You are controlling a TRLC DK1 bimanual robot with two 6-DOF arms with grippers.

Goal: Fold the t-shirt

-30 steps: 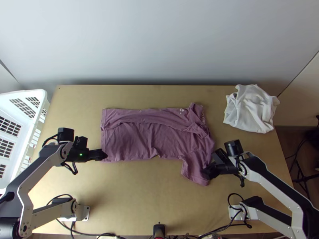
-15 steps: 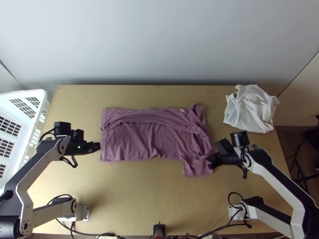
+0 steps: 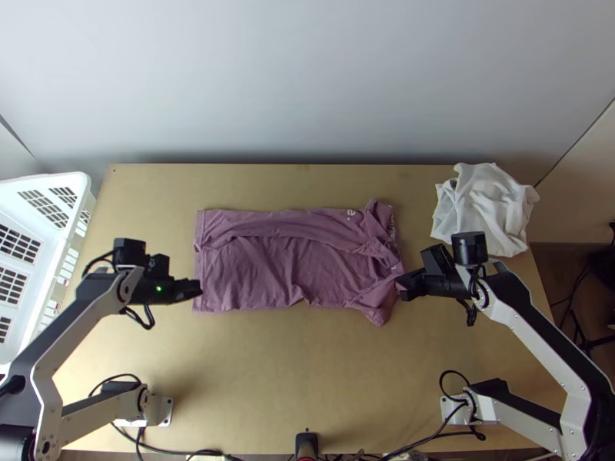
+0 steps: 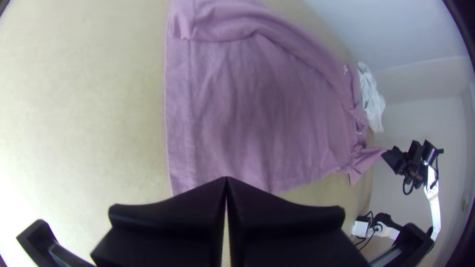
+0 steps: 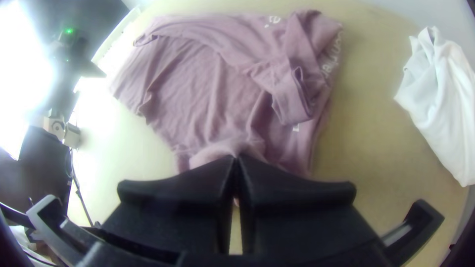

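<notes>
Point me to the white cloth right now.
In the top view, the white cloth lies bunched near the far right corner of the table, to the right of the purple t-shirt and beyond the right gripper.

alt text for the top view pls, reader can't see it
The right gripper pinches the near right part of a mauve t-shirt lying on a wooden table, its far side folded over. The left gripper, shut, is by the shirt's left end. Bunched white cloth lies far right; a white basket stands at left.
</notes>
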